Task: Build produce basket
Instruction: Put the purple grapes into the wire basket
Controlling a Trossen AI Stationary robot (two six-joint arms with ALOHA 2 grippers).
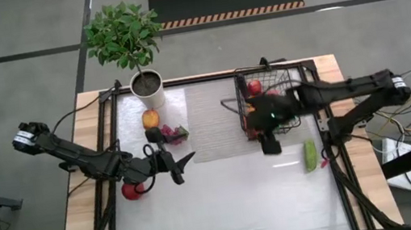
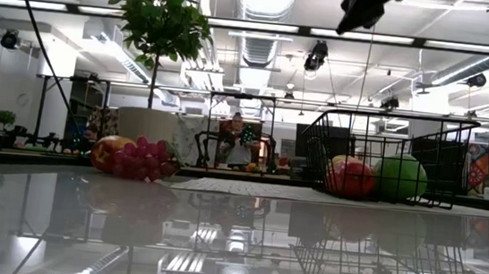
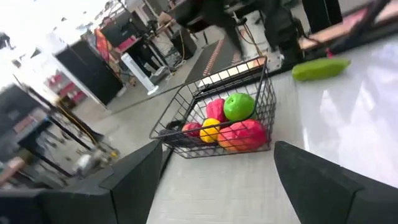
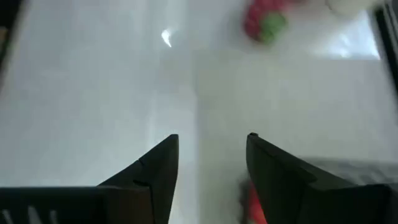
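**Basket part-filled, loose pieces left beside it**

Produce partly gathered: inside the small square black wire-mesh basket (image 3: 186,115), a round green toy apple (image 3: 238,106), a yellow toy lemon (image 3: 210,130) and red pieces, among them a bulky red toy pepper (image 3: 247,134).

Outside the basket:
- Just off its near right corner, a long green toy cucumber (image 1: 310,155), lying flat on the glossy white table (image 1: 228,209).
- Well to the left of the basket, a round orange toy fruit (image 1: 150,119) and a bunch of purple toy grapes (image 1: 178,132), next to the white pot of a leafy green plant (image 1: 149,89).
- Farther left and nearer, a red toy fruit (image 1: 132,191).

Right gripper (image 1: 270,140): hovering at the basket's near edge, fingers moderately apart, bare table between them, nothing held.

Left gripper (image 1: 171,167): well left of the basket, high above the table, fingers spread wide and empty.

Handling, as a judgement:
- Probably light, hollow, stiff plastic throughout, with smooth skins likely to slip or roll under a glancing pinch.
- Cucumber best taken across its narrow middle, fingers square to its length, to stop it from swivelling.
- Round fruits best taken at the widest girth, straight from above.
- Grapes lumpy and likely easier to grip, best taken across the cluster's centre.
- Basket itself light enough to slide if bumped, so release from above the rim, clear of the wire.
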